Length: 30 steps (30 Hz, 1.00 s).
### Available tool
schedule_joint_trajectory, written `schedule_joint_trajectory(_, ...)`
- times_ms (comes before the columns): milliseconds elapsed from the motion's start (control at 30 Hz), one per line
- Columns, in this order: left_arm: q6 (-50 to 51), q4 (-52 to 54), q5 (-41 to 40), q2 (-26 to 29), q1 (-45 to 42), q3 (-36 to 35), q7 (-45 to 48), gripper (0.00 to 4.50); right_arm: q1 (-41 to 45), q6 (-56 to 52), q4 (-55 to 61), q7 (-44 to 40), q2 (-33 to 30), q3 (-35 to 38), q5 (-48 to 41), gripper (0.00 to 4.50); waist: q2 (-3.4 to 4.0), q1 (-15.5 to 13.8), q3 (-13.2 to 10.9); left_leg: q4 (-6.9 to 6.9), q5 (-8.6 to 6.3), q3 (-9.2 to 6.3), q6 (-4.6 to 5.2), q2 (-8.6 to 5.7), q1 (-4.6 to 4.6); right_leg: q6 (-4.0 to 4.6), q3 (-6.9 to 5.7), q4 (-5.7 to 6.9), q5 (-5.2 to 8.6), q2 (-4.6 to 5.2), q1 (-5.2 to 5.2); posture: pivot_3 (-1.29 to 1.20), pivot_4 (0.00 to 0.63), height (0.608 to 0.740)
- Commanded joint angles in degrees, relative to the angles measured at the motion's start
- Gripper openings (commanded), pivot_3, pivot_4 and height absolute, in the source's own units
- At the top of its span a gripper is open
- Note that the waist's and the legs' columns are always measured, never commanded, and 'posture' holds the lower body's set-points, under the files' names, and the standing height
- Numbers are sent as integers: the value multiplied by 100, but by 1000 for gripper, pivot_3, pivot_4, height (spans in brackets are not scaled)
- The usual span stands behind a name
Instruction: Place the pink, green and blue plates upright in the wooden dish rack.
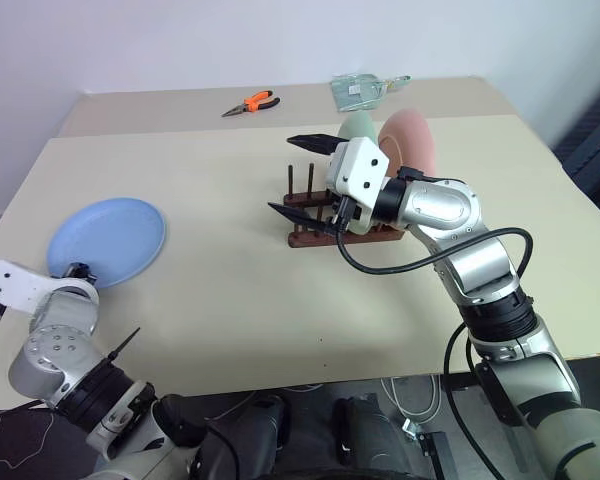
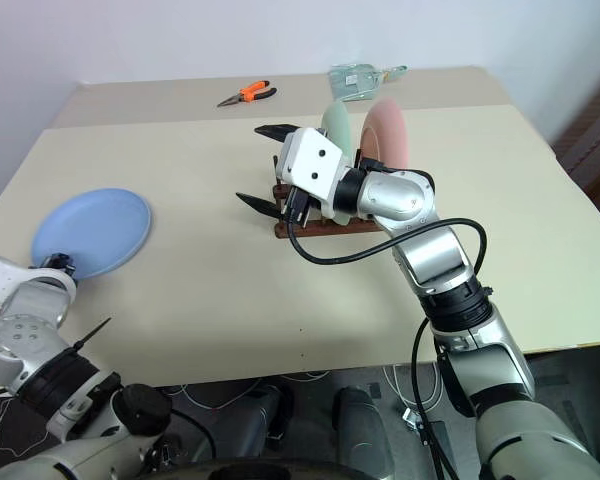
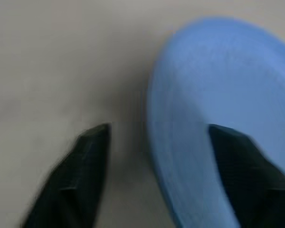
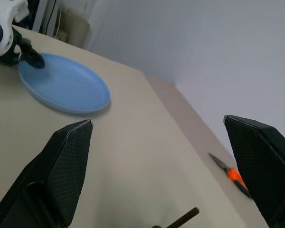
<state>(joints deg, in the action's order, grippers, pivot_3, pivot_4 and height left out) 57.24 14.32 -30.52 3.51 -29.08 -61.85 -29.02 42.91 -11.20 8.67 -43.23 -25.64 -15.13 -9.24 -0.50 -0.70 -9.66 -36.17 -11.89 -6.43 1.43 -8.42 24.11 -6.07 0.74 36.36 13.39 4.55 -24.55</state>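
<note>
We see the blue plate [image 1: 107, 240] lying flat on the table [image 1: 230, 290] near its left edge, its rim between our left gripper [image 3: 156, 166]'s parted jaws, not yet clamped. Our right gripper [image 1: 305, 178] hovers wide open and empty beside the wooden dish rack [image 1: 310, 225], where the green plate [image 1: 358, 126] and pink plate [image 1: 412, 143] stand upright. Bare table lies between.

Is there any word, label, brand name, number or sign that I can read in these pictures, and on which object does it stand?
None can be read.
Clear plastic packet at the far table edge: it may carry print, but it is too small to read.
Orange-handled pliers: no marking visible.
Blue plate, green plate, pink plate, wooden dish rack: all plain.
</note>
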Motion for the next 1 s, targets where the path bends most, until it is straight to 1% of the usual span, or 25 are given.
schedule_joint_trajectory(33,81,-71,-394,179,-95,45,72,1086,44,-6,113,51,59,185,22,4500,-2,-9,0,0,0,0,0,0,0,0,1,0,0,0,0,0,150,727)
schedule_joint_trajectory(100,6,-90,-502,339,-94,350,353,136,47,-67,99,56,41,200,45,4500,-11,-13,1,-2,0,-2,-1,0,0,1,-1,0,0,0,0,0,150,727)
schedule_joint_trajectory(133,-104,-43,-491,484,-85,680,655,57,46,-56,98,40,22,189,75,4500,-15,-13,0,-2,0,-2,-1,0,0,2,-1,0,-1,0,-1,0,150,727)
schedule_joint_trajectory(200,-319,88,-463,714,-84,1270,1167,57,36,29,113,14,-6,145,169,4500,-32,-17,-6,-2,1,-2,-2,-1,0,4,-2,0,-2,-1,0,0,150,727)
schedule_joint_trajectory(267,-564,348,-492,911,-259,1967,1695,57,4,403,158,-26,-59,-15,457,4500,-34,-14,-7,-1,1,-1,-2,-1,0,5,-1,-1,-3,0,0,0,150,727)
schedule_joint_trajectory(400,-779,569,-347,1338,-639,3063,2306,57,76,721,141,-133,8,-183,691,4500,-35,8,-6,2,2,2,-4,-1,0,6,2,-3,-4,0,2,0,150,727)
schedule_joint_trajectory(467,-768,680,-341,1532,-972,3567,2549,57,231,1046,-65,-65,26,-358,1084,4500,-35,33,-6,5,3,4,-5,-1,0,7,5,-1,-4,0,0,0,150,727)
schedule_joint_trajectory(567,-756,738,-395,1647,-1271,3891,2682,57,395,1406,-395,88,101,-500,1514,4500,-35,75,-6,10,6,6,-10,1,-2,7,9,1,-4,-4,-4,0,150,727)
schedule_joint_trajectory(667,-638,733,-518,1615,-1577,4007,2674,57,668,1922,-857,381,141,-697,2168,4500,-35,133,-7,16,8,6,-12,1,-3,8,10,1,-4,-4,-7,0,150,727)
schedule_joint_trajectory(767,-586,748,-627,1555,-1700,4068,2688,57,879,2404,-1343,683,108,-955,2892,4500,-35,135,-7,17,11,5,-15,2,-3,8,10,3,-4,-6,-9,0,150,727)
schedule_joint_trajectory(833,-548,765,-660,1567,-1690,4102,2719,0,942,2534,-1570,874,135,-993,3165,3993,-35,133,-7,17,11,6,-16,2,-3,9,10,2,-4,-6,-9,0,150,727)
schedule_joint_trajectory(867,-538,786,-681,1579,-1669,4113,2749,0,968,2586,-1660,988,142,-1003,3311,3656,-35,133,-7,17,11,6,-16,2,-3,8,10,2,-4,-6,-9,0,150,727)
schedule_joint_trajectory(933,-529,837,-720,1589,-1605,4107,2785,0,988,2691,-1774,1165,146,-1023,3567,2693,-35,127,-7,16,11,5,-16,2,-3,8,11,3,-4,-6,-9,0,150,727)
schedule_joint_trajectory(967,-524,857,-737,1592,-1566,4097,2800,0,987,2734,-1808,1231,149,-1030,3667,2108,-35,129,-7,15,12,5,-16,2,-3,8,11,3,-4,-6,-9,0,150,727)
schedule_joint_trajectory(1000,-517,866,-746,1599,-1523,4089,2816,0,984,2766,-1825,1301,157,-1026,3751,1665,-35,130,-7,15,12,6,-16,2,-3,9,11,3,-4,-6,-8,0,150,727)
